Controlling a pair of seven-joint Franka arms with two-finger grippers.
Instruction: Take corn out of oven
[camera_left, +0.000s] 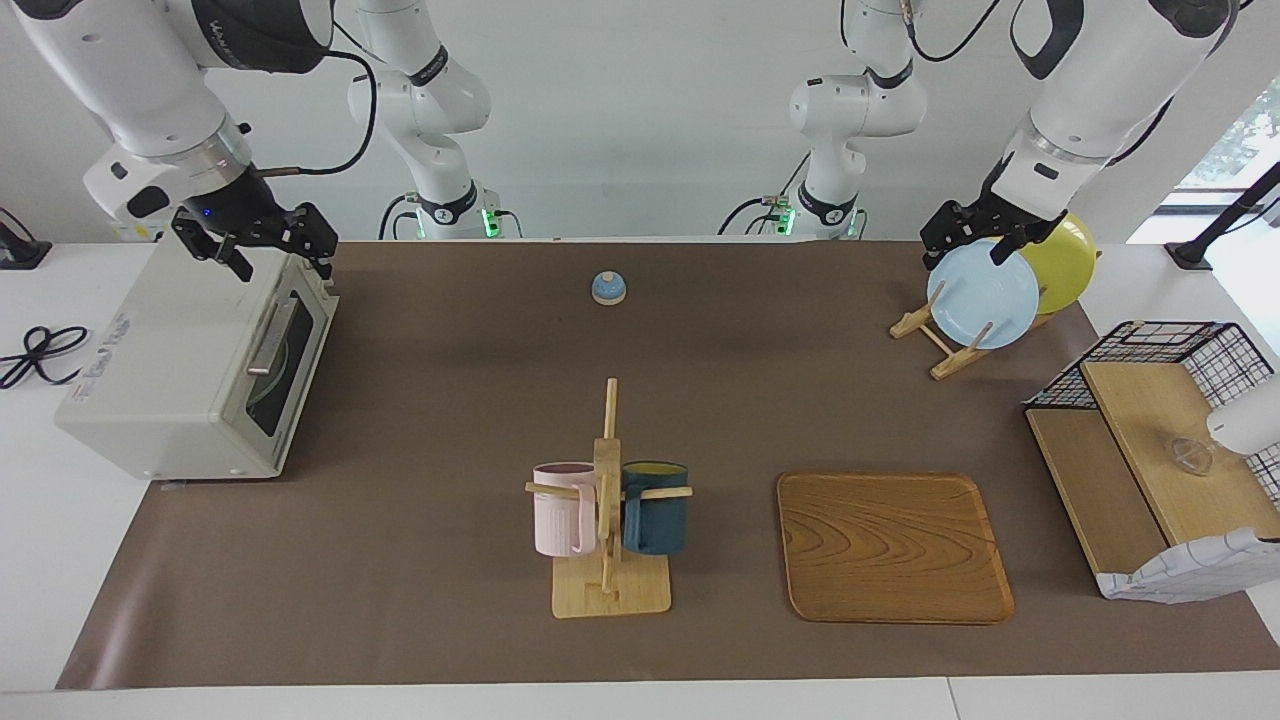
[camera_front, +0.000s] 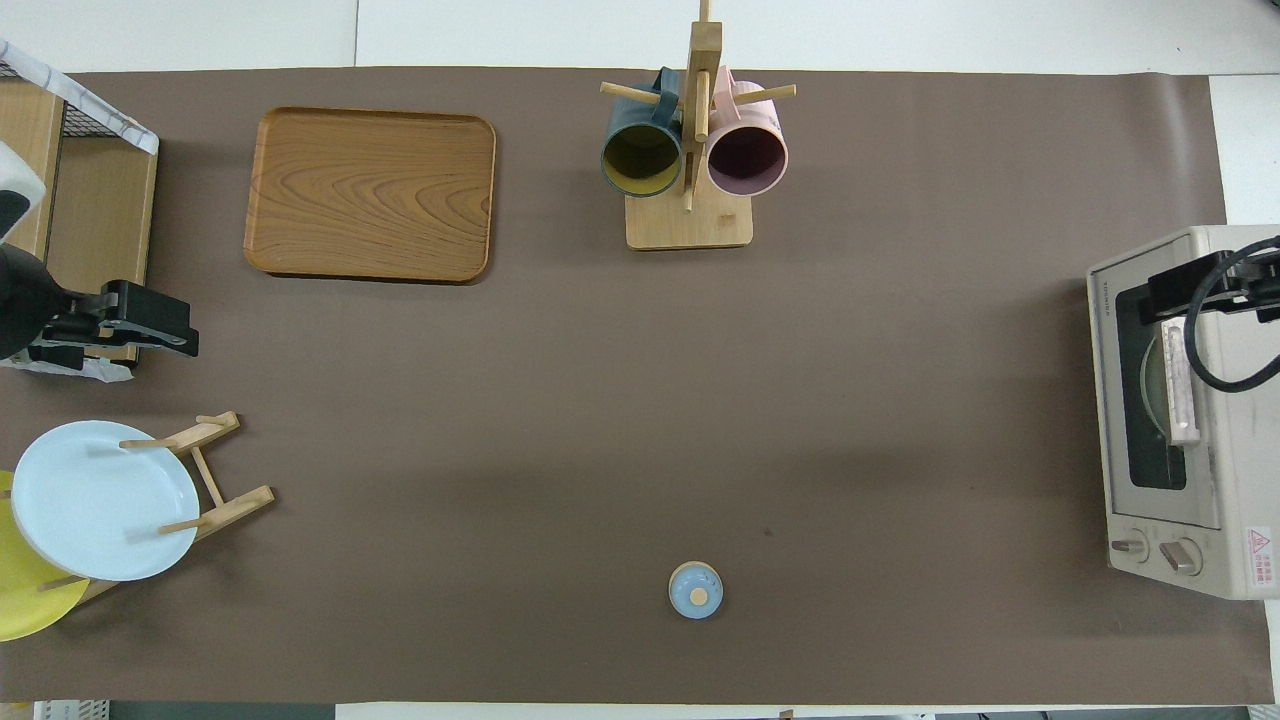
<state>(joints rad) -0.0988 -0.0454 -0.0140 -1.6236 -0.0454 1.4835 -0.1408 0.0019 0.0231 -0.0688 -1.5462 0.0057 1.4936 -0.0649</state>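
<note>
Your right gripper (camera_left: 255, 245) hangs open over the shut oven (camera_left: 190, 370) (corn unseen), left gripper (camera_left: 975, 235) open, empty, waiting over the plates (camera_left: 985, 295).

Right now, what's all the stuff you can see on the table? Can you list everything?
oven: one, off-white, door shut, at the right arm's end of the table.
bell: one, blue, mid-table, near the robots.
mug rack: one, wooden, holding a pink mug and a dark blue mug.
tray: one, brown wood, beside the mug rack.
plate rack: one, wooden, holding a light blue plate and a yellow plate.
wire basket shelf: one, black wire and wood, at the left arm's end.
corn: none visible.
right gripper: open, over the oven.
left gripper: open, over the plates.
</note>
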